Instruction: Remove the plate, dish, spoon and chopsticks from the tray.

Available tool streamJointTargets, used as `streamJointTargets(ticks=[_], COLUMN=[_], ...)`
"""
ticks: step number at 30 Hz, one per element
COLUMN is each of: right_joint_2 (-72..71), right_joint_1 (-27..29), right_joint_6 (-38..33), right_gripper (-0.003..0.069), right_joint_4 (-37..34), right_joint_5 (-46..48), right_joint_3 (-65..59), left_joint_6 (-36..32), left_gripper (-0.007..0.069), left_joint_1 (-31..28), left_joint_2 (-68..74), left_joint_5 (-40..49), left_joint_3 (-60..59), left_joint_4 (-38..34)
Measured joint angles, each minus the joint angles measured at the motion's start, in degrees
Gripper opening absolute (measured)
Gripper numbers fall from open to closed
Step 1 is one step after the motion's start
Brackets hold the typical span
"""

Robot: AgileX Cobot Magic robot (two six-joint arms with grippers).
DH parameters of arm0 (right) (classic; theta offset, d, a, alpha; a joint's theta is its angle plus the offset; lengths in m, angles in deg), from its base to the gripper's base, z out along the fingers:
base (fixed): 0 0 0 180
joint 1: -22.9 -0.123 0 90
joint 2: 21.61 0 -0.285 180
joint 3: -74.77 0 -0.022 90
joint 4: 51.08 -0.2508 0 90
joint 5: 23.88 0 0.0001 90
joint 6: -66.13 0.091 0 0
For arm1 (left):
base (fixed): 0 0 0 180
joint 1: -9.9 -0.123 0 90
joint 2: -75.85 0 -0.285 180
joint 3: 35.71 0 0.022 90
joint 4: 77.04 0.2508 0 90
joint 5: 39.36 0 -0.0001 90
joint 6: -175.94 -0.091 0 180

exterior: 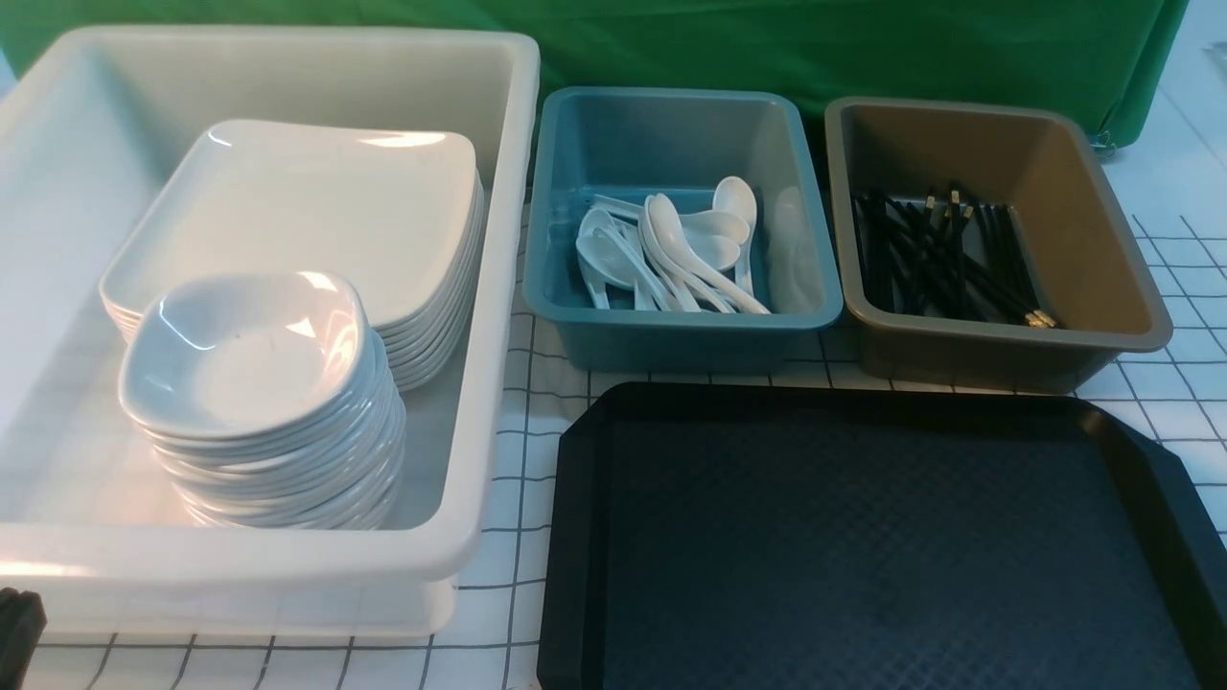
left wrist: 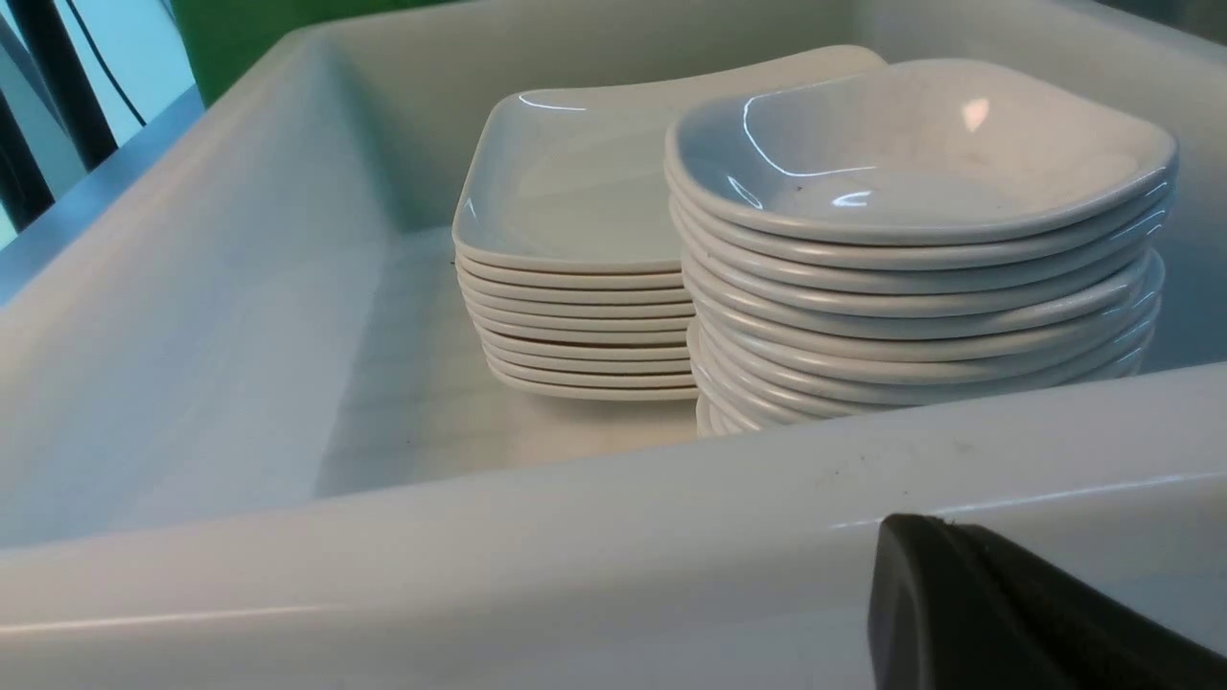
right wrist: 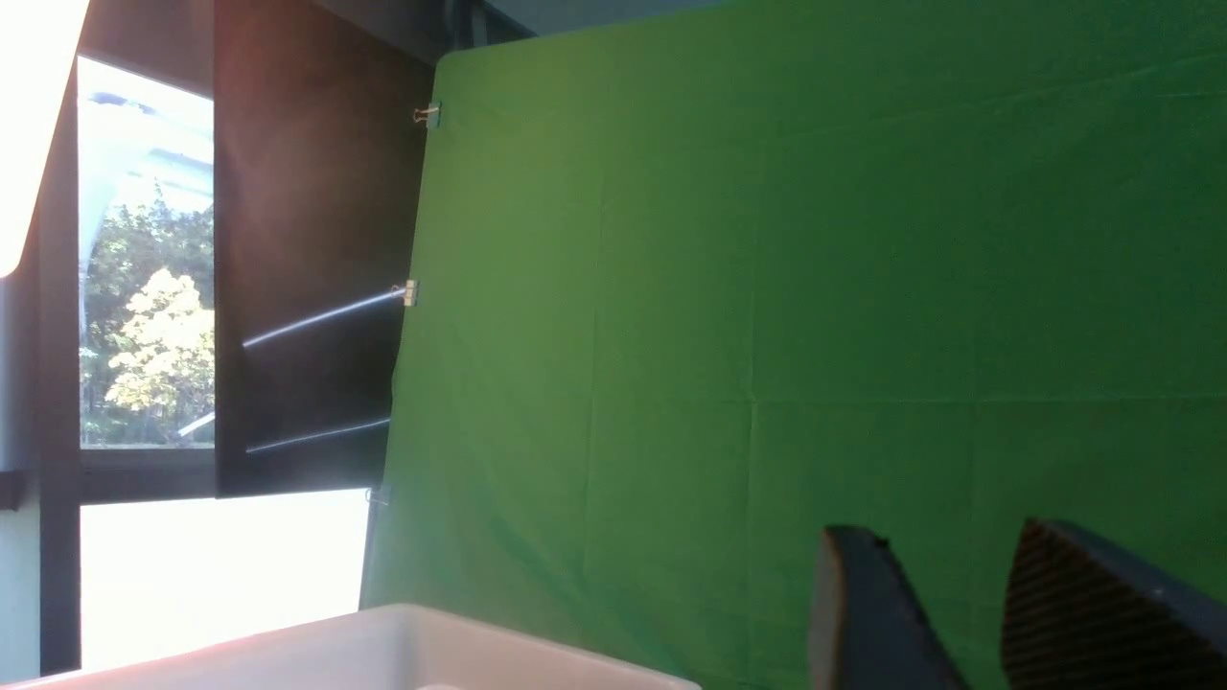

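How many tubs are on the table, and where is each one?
3. The white tub sits on the left holding stacked plates and dishes, the teal tub is in the middle with spoons, and the brown tub is on the right with chopsticks.

Glossy white plates (glazed), diamond-textured black tray.

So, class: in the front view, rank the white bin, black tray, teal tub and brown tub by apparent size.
1. White plastic bin
2. Black textured tray, cropped, nearer camera, so unsure
3. Teal tub and brown tub look alike
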Motion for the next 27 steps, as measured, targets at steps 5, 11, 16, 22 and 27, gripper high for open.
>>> streamJointTargets(ticks=[5,11,16,22,27], right_joint_2=[0.0,0.0,0.0,0.0,0.0], right_joint_1=[0.0,0.0,0.0,0.0,0.0], right_joint_6=[0.0,0.0,0.0,-6.2,-12.6], right_gripper=[0.0240,0.0240,0.0240,0.0240,0.0240], right_joint_4=[0.0,0.0,0.0,-10.7,-18.4], right_joint_5=[0.0,0.0,0.0,0.4,0.8], right_joint_3=[0.0,0.0,0.0,0.0,0.0], left_joint_6=[0.0,0.0,0.0,0.0,0.0], left_gripper=[-0.0002,-0.0002,-0.0002,-0.0002,-0.0002], left_joint_1=[0.0,0.0,0.0,0.0,0.0], left_joint_2=[0.0,0.0,0.0,0.0,0.0], left_joint_5=[0.0,0.0,0.0,0.0,0.0], left_joint_3=[0.0,0.0,0.0,0.0,0.0], left_joint_4=[0.0,0.0,0.0,0.0,0.0])
